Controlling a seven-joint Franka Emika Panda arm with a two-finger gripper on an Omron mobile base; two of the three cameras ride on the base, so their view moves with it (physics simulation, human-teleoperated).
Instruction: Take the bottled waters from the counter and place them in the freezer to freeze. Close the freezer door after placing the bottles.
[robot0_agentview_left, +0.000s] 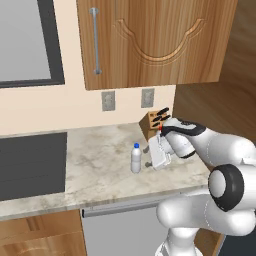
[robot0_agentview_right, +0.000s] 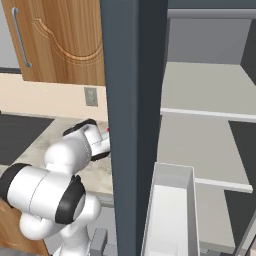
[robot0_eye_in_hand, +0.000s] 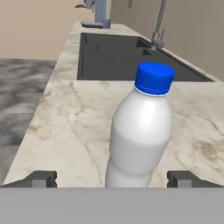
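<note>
A blue-capped bottled water (robot0_agentview_left: 136, 159) stands upright on the beige counter (robot0_agentview_left: 95, 170). My gripper (robot0_agentview_left: 148, 157) is level with it on its right, open and pointing left at it. In the hand view the bottle (robot0_eye_in_hand: 140, 135) stands close in front, in line with the gap between the two fingertips (robot0_eye_in_hand: 41, 178), which do not touch it. A small red spot (robot0_agentview_left: 160, 128) peeks out behind my hand; what it belongs to is hidden. The freezer door (robot0_agentview_right: 132, 125) stands open, edge-on, beside the freezer's pale inside (robot0_agentview_right: 200, 90).
A wooden knife block (robot0_agentview_left: 154, 122) stands by the wall right behind my hand. A black inset panel (robot0_agentview_left: 30, 165) lies in the counter to the left. A wooden wall cabinet (robot0_agentview_left: 150, 40) hangs overhead. A white bin (robot0_agentview_right: 170, 210) juts from the inside of the freezer door.
</note>
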